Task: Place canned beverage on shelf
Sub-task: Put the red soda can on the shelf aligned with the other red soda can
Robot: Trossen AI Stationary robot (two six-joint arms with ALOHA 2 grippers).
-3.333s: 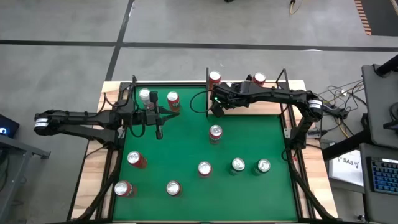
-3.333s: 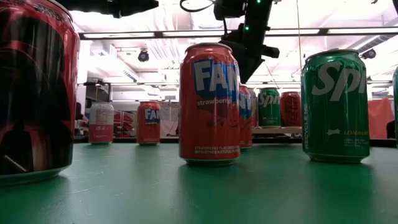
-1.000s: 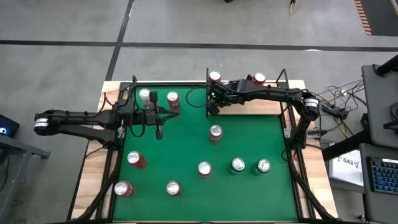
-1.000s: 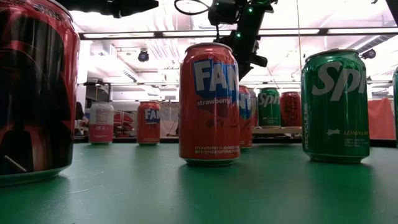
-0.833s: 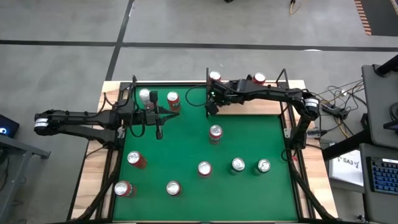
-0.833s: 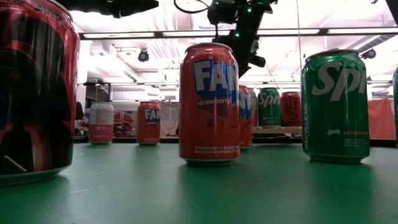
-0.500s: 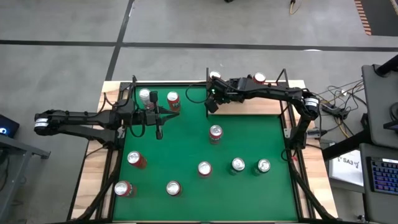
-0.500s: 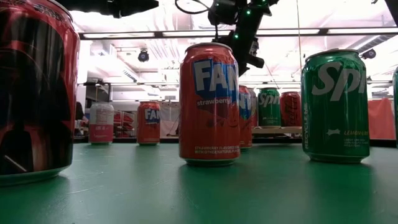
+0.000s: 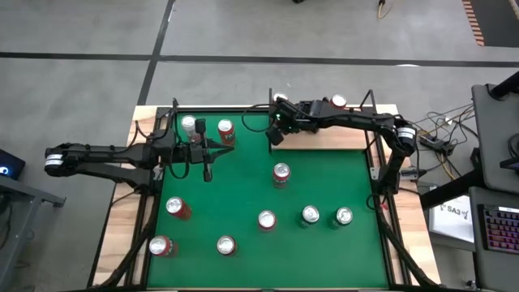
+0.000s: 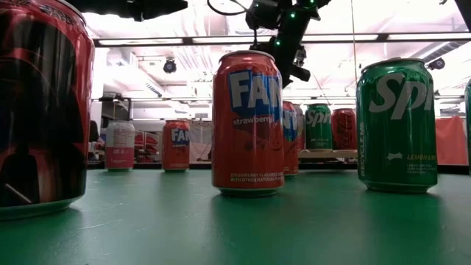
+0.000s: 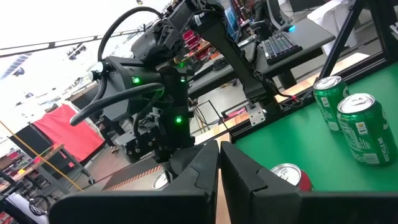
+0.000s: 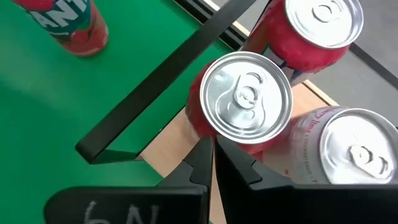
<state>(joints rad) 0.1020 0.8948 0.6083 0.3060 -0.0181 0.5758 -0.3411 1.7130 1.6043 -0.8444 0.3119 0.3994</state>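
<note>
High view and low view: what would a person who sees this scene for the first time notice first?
Probably the many cans standing across the green tabletop; in the low view a red Fanta can and a green Sprite can stand large up front. Next, the right hand, shut and holding nothing, hangs at the left end of the wooden shelf, where red cans stand together.

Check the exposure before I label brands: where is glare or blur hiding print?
Low view: bright ceiling lights behind, nearest dark can blurred and cropped, strawberry can readable. Right wrist view: can lid shiny, still sharp. High view: evenly lit, labels unseen.
</note>
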